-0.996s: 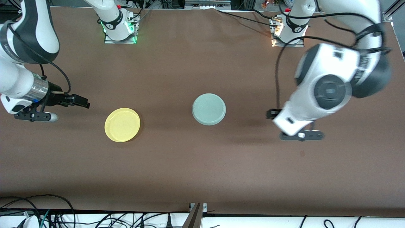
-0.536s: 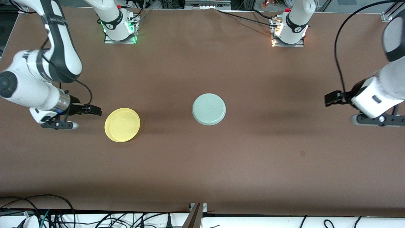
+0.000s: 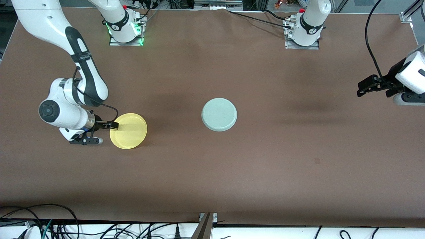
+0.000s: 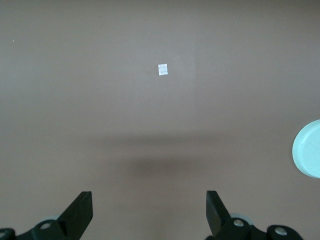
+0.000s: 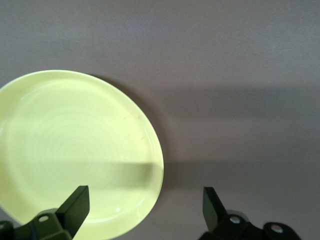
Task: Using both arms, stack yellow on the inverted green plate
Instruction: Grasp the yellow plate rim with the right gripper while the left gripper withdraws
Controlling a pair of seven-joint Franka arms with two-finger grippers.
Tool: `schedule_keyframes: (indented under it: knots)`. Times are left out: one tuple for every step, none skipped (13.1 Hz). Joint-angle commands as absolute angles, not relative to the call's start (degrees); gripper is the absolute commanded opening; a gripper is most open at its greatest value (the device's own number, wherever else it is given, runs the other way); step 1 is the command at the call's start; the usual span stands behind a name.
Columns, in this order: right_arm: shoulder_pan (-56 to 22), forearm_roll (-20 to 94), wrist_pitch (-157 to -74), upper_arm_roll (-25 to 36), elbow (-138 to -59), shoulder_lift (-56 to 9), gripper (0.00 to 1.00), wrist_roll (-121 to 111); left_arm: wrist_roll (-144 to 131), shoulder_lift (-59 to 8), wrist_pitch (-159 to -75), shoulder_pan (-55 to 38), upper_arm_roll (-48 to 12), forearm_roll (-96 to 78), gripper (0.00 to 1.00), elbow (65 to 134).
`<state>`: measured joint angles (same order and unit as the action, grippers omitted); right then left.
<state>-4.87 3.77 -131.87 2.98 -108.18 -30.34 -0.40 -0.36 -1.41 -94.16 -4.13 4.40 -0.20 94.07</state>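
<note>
The yellow plate (image 3: 130, 131) lies right way up on the brown table, toward the right arm's end. My right gripper (image 3: 114, 125) is low at that plate's rim, on the side away from the green plate. In the right wrist view it (image 5: 145, 204) is open, one finger over the yellow plate (image 5: 75, 150) and the other over bare table. The green plate (image 3: 219, 114) lies upside down at mid-table, and its edge (image 4: 308, 149) shows in the left wrist view. My left gripper (image 3: 362, 89) hangs open (image 4: 149, 206) and empty over bare table at the left arm's end.
The two arm bases (image 3: 125, 30) (image 3: 302, 33) stand along the table's edge farthest from the front camera. Cables (image 3: 40, 222) run below the nearest edge. A small white patch (image 4: 162, 69) marks the cloth ahead of my left gripper.
My right arm has come down and across, bringing its open gripper to the yellow plate's rim. My left arm has swung away from the green plate toward its end of the table.
</note>
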Motion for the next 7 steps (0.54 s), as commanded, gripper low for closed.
schedule_keyframes:
  knots:
    - [-4.9,3.1,-135.2,3.0,-108.4,-32.9,0.9,-1.1,-0.1,2.4,-96.2,-4.0,3.8,2.6,1.0,98.6]
    - [-4.9,3.2,-135.5,3.0,-108.4,-33.0,0.7,-0.5,-0.8,2.4,-96.5,-4.0,3.5,5.7,1.0,98.5]
    - [-4.9,3.3,-135.4,3.0,-108.4,-33.0,0.6,-0.2,-1.0,2.5,-96.4,-4.0,3.4,6.0,1.0,98.5]
    - [-4.9,3.3,-135.4,3.0,-108.4,-33.1,0.47,-0.2,-0.9,2.5,-96.4,-4.1,3.3,5.9,1.0,98.5]
    - [-4.9,3.3,-135.6,3.0,-108.4,-33.7,0.38,-0.1,-0.9,2.5,-96.4,-4.1,3.2,5.7,1.0,98.5]
    - [-4.9,3.4,-136.1,3.0,-108.3,-33.8,0.32,0.1,-0.8,2.5,-96.4,-4.1,3.2,5.7,1.0,98.5]
    - [-4.9,3.4,-136.6,3.0,-108.3,-33.8,0.21,0.6,-0.8,2.5,-96.4,-4.1,3.2,5.7,1.0,98.4]
